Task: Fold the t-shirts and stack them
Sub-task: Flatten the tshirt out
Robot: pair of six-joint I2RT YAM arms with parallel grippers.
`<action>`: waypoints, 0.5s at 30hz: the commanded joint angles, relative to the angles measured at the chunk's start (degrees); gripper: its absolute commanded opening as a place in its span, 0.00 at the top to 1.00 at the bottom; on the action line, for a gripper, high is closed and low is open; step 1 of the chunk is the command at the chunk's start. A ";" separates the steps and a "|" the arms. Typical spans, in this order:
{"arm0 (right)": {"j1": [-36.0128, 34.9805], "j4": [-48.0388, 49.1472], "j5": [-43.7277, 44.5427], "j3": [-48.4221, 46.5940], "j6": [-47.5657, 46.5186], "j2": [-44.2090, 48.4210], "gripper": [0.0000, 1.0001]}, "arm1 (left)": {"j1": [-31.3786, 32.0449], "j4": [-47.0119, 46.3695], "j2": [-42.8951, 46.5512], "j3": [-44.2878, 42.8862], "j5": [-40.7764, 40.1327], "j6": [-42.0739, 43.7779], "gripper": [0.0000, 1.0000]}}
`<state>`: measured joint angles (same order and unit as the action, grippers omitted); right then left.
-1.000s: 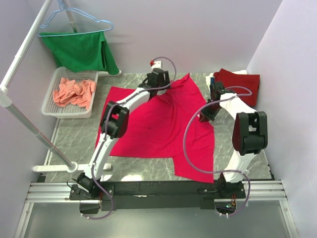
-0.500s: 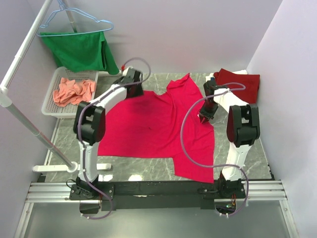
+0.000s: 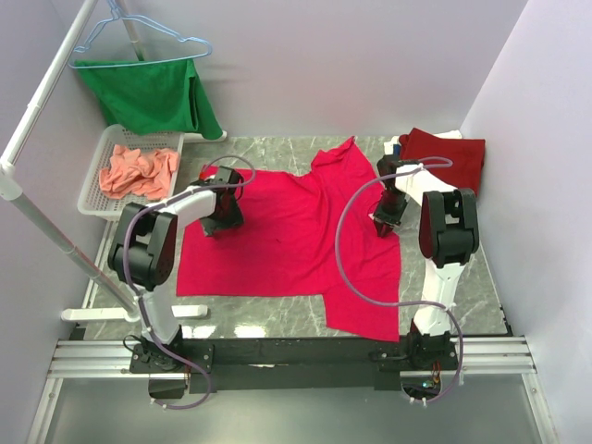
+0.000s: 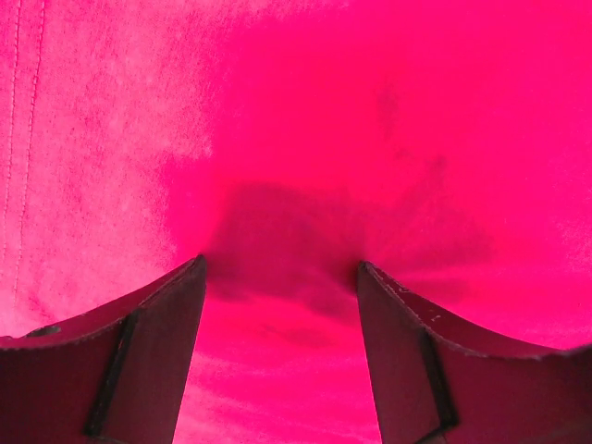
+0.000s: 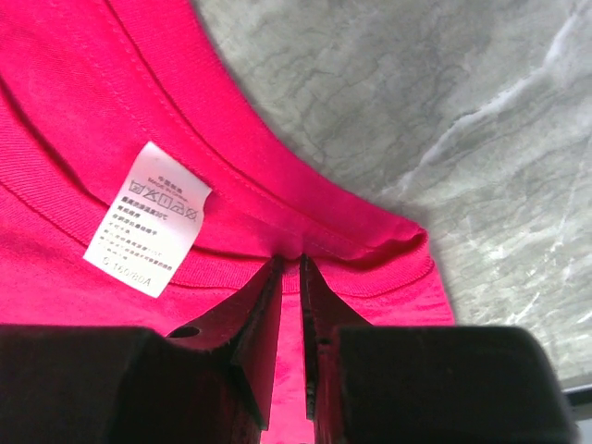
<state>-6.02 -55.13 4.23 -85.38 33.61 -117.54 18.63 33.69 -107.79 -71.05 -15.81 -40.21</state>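
A bright pinkish-red t-shirt (image 3: 296, 240) lies spread across the marble table. My left gripper (image 3: 222, 215) is low over its left part; in the left wrist view it (image 4: 280, 268) stands open, its fingertips (image 4: 190, 277) resting on the cloth (image 4: 305, 111). My right gripper (image 3: 387, 220) is at the shirt's right edge. The right wrist view shows it (image 5: 290, 259) shut on a pinch of the collar band (image 5: 305, 236), next to the white care label (image 5: 148, 219). A folded dark red t-shirt (image 3: 453, 153) lies at the back right. A salmon-orange t-shirt (image 3: 139, 173) is crumpled in the basket.
The white plastic basket (image 3: 92, 208) stands at the left edge of the table. A green cloth (image 3: 148, 92) hangs on a hanger from the white rail (image 3: 46, 231) at the back left. Walls close in the table on the left, back and right.
My left arm has swung from the shirt's upper middle to its left part, and the cloth there now lies flatter. The right gripper has stayed at the collar.
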 commanded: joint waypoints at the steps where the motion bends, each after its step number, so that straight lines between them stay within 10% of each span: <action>1: -0.22 -2.52 2.80 -0.05 -0.12 -0.50 0.80 | 0.26 6.65 3.54 4.68 -2.82 -1.10 0.28; 15: 0.48 -3.84 5.44 9.61 2.34 3.62 0.83 | 0.18 9.46 7.94 7.06 -4.32 -0.49 0.28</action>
<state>-5.87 -56.21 5.96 -80.73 34.74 -115.15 18.63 40.10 -102.21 -65.17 -18.44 -41.21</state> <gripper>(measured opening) 0.171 0.721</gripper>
